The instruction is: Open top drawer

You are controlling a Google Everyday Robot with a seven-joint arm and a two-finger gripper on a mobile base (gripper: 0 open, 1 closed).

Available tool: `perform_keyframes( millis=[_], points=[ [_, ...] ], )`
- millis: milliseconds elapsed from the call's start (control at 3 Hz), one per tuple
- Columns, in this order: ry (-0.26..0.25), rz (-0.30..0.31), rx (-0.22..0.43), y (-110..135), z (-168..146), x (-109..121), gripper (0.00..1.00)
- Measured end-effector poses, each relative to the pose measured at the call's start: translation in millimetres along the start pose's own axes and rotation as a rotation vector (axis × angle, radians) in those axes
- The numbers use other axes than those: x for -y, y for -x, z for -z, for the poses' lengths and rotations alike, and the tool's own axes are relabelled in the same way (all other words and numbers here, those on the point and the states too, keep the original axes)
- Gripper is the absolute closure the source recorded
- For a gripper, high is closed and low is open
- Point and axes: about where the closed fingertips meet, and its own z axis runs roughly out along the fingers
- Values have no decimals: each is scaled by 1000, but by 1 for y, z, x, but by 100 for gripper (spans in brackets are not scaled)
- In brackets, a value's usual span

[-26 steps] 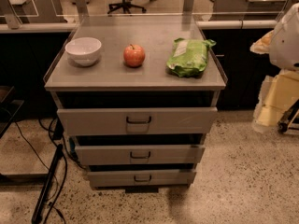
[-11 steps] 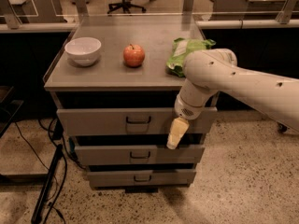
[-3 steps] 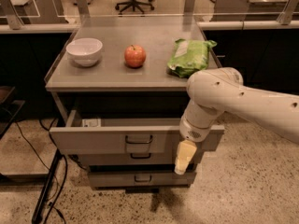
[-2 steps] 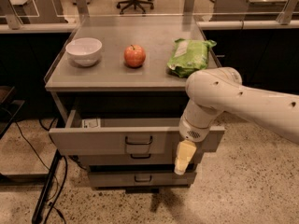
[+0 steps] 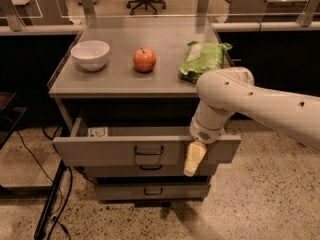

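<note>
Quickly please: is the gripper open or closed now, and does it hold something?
Gripper: whether open or closed cannot be told; holding nothing. It is at the front of the pulled-out top drawer, right of its handle.

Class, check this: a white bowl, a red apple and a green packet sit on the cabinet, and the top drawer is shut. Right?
No: the camera view shows the top drawer pulled out, with the gripper hanging in front of it. The rest stands.
</note>
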Motion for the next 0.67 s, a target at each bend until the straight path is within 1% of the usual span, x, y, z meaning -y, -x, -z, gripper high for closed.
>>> perform_keyframes(
  millis=[333, 667],
  points=[
    [48, 2, -56, -14, -28, -15, 0],
    [81, 1, -70, -27, -24, -33, 0]
  ],
)
